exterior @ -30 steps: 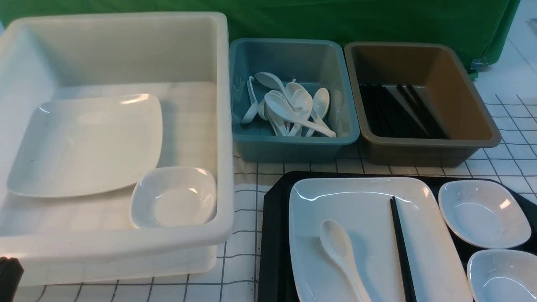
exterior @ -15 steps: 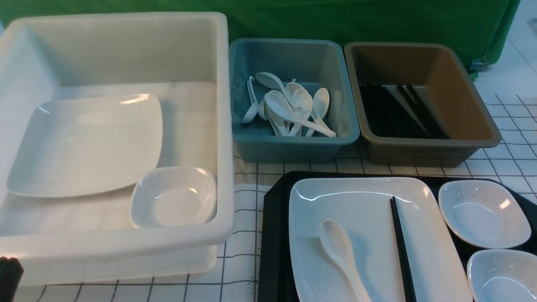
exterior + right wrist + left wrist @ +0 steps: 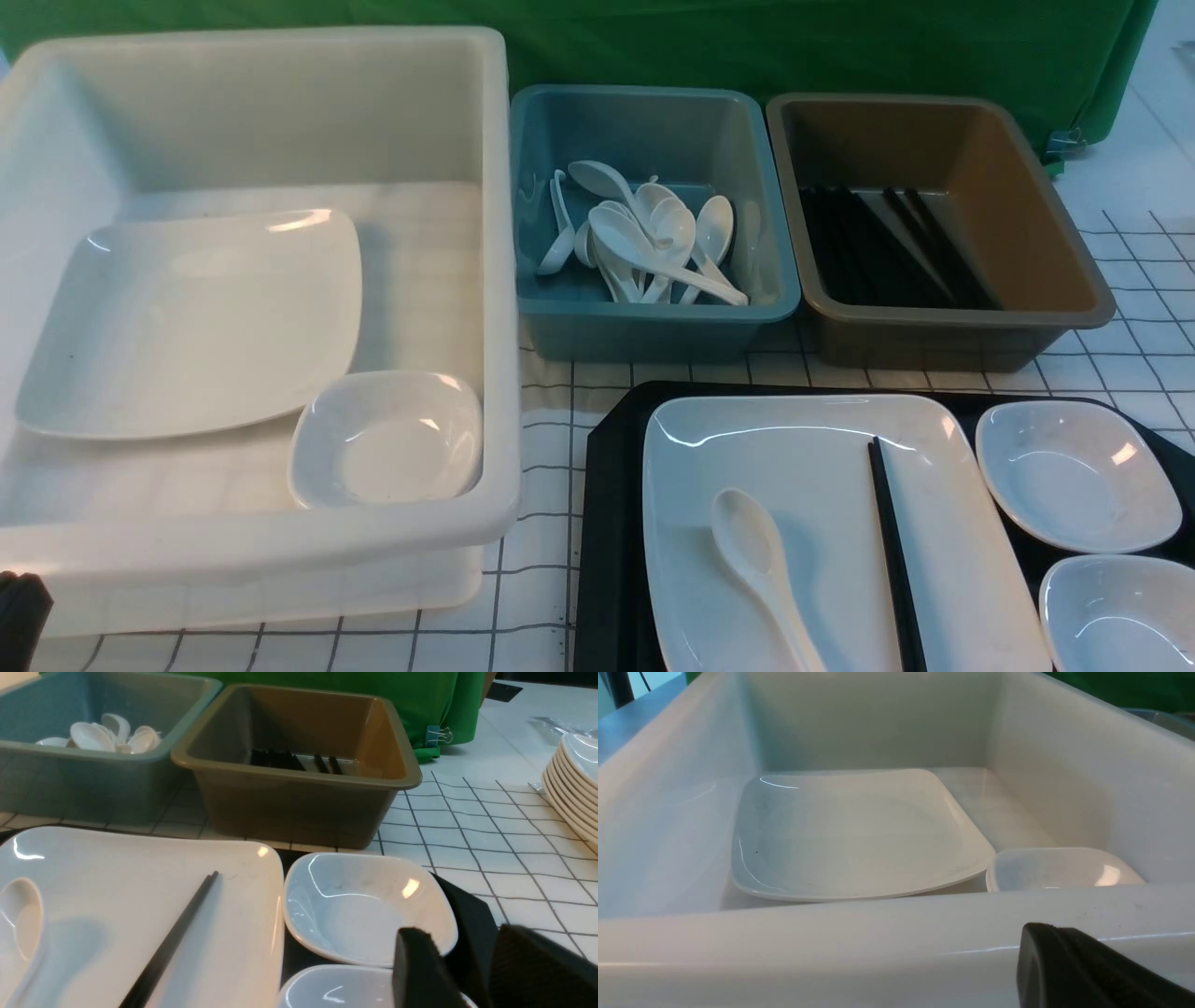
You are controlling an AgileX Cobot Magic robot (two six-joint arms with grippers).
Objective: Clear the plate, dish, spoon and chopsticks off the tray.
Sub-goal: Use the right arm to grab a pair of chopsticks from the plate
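Jaws parted on right gripper (image 3: pixel 465 942), near dish (image 3: pixel 355 905); left gripper (image 3: pixel 1048 952) closed beside tub (image 3: pixel 808 947).

The plate (image 3: pixel 803 448) lies open from above, but not bare; the spoon (image 3: pixel 756 560) reaches its middle and the chopsticks (image 3: pixel 892 551) run nearly to its far edge. Two small dishes (image 3: pixel 1074 476) crowd its right edge. Leftward, a strip of gridded cloth (image 3: pixel 546 485) runs free between the tray (image 3: pixel 607 523) and the white tub (image 3: pixel 499 280) with its tall wall. The teal bin (image 3: pixel 653 322) and brown bin (image 3: pixel 934 331) block the far side.

Looking like a staged lab dish-sorting bench: green cloth backdrop (image 3: pixel 747 47) hanging at 12 o'clock, white grid-lined tablecloth (image 3: pixel 1139 355) spreading at 3 o'clock.
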